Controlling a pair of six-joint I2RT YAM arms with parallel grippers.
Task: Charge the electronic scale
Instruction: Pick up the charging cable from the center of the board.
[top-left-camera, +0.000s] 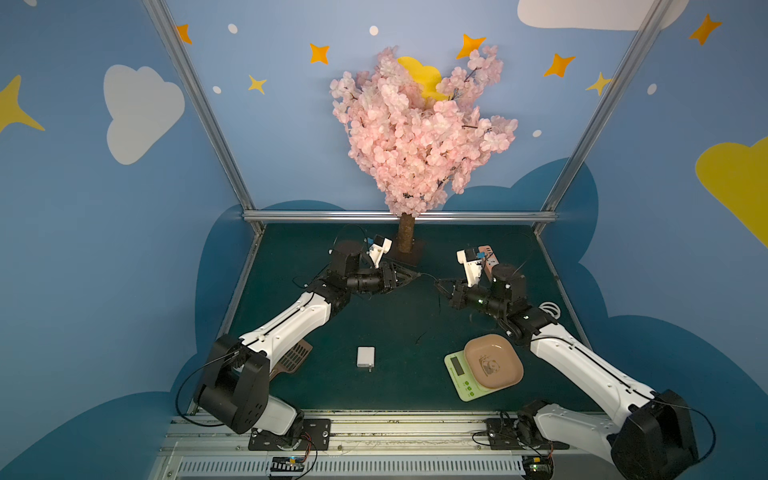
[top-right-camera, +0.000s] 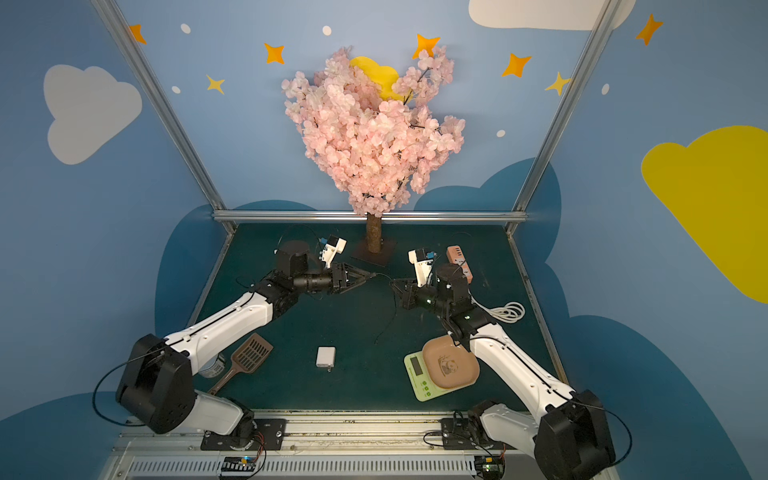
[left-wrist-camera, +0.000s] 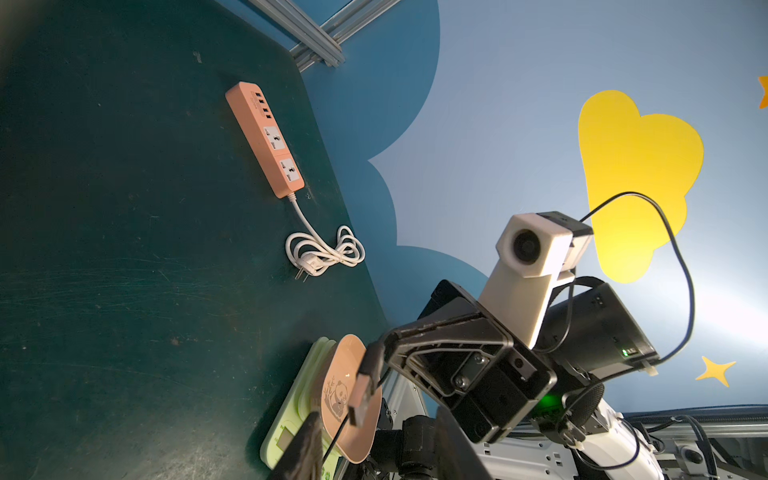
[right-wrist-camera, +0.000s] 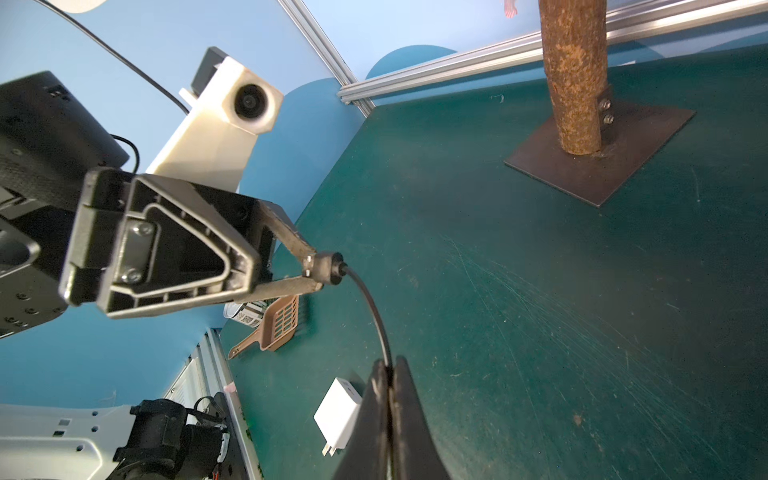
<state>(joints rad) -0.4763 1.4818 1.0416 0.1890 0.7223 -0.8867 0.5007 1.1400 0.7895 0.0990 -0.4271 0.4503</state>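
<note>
Electronic scale (top-left-camera: 484, 368) nearest, well apart from left fingers (right-wrist-camera: 293, 241), right fingers (right-wrist-camera: 370, 415), both pinching cable (right-wrist-camera: 376, 307)

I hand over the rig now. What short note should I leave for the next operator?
Left hand: shut on the plug of the black cable.
Right hand: shut on that cable, close behind the plug.
Electronic scale: front right of the table, no cable seen in it.
White charger lies loose at the front; orange power strip, back right.
Done: cable picked up. Left: every connection.
</note>
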